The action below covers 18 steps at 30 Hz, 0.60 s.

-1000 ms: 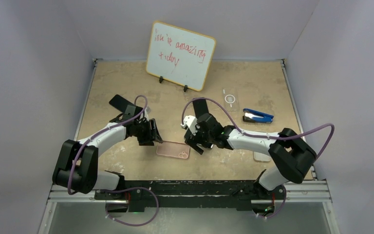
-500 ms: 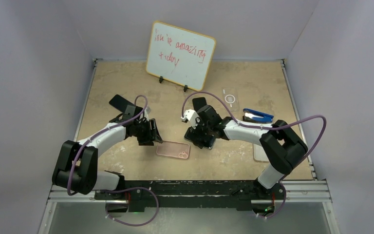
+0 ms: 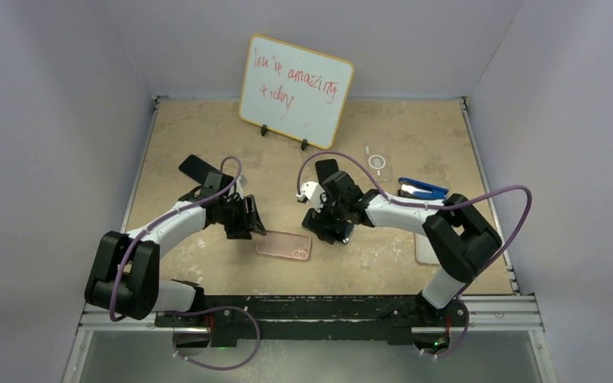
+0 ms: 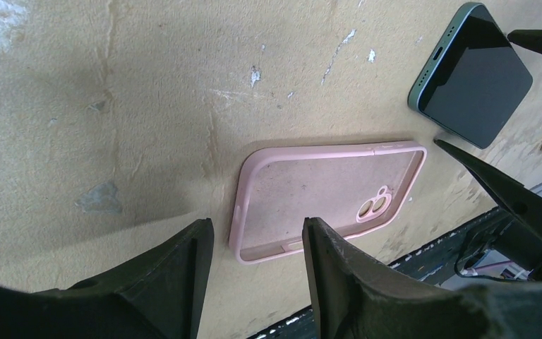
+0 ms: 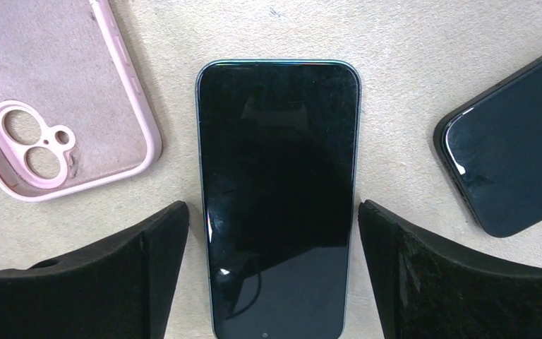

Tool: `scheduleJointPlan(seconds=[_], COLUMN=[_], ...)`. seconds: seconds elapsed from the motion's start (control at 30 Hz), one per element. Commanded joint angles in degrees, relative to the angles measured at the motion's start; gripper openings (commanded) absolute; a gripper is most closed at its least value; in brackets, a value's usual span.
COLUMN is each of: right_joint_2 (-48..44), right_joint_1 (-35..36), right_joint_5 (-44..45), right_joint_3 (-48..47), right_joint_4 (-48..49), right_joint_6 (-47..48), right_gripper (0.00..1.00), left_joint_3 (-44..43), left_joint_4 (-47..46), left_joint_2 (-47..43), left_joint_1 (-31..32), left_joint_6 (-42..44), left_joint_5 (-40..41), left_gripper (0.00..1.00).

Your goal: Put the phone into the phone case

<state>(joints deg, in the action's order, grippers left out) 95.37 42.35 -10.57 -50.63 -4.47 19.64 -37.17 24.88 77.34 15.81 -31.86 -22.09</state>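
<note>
Pink phone case [image 3: 284,245] lies flat on table [image 3: 191,128], open side up. Green-edged phone [image 5: 279,198] lies screen-up just R of it, btwn the jaws of right gripper [image 5: 272,212], which are spread wide w/ fingers just beside its long edges. Left gripper [image 4: 255,229] is part open and empty, at case's L end. Vs 1 s ago: right gripper has shifted slightly, still over phone, and its elbow has swung in; left arm unchanged.

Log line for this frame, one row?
stage: pre-grasp | right gripper: open, straddling phone | left gripper: open near pink case | phone: flat, screen up, outside case
</note>
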Motion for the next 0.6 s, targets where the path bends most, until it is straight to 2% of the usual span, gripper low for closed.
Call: scheduleJointPlan(seconds=[0.0,0.13,0.27,0.57], right_joint_2=[2.58,4.24,4.44,0.77], right_joint_1=[0.11,0.14,0.16,-0.06], right_joint_5=[0.9,1.39,1.71,4.56], right_joint_3=[-0.8,-1.67,-1.98,-0.04], right_joint_4=[-4.17,-5.72,-6.18,-6.24], right_joint_6=[2.04,2.02,1.25,-1.91], right_gripper=[0.88,0.81,0.68,0.6], left_joint_3=[0.17,0.25,0.17,1.97], left_joint_4=[-0.62,-0.78,-1.2,-5.7], left_joint_2=[-0.22,0.76,1.14,1.09], left_joint_1=[0.18,0.43,0.53,0.95], left_joint_6=[0.74,0.74,0.57,-1.26], left_joint_5=[-0.15,-0.54,-0.82,-4.67], left_gripper=[0.52,0.52,0.52,0.49])
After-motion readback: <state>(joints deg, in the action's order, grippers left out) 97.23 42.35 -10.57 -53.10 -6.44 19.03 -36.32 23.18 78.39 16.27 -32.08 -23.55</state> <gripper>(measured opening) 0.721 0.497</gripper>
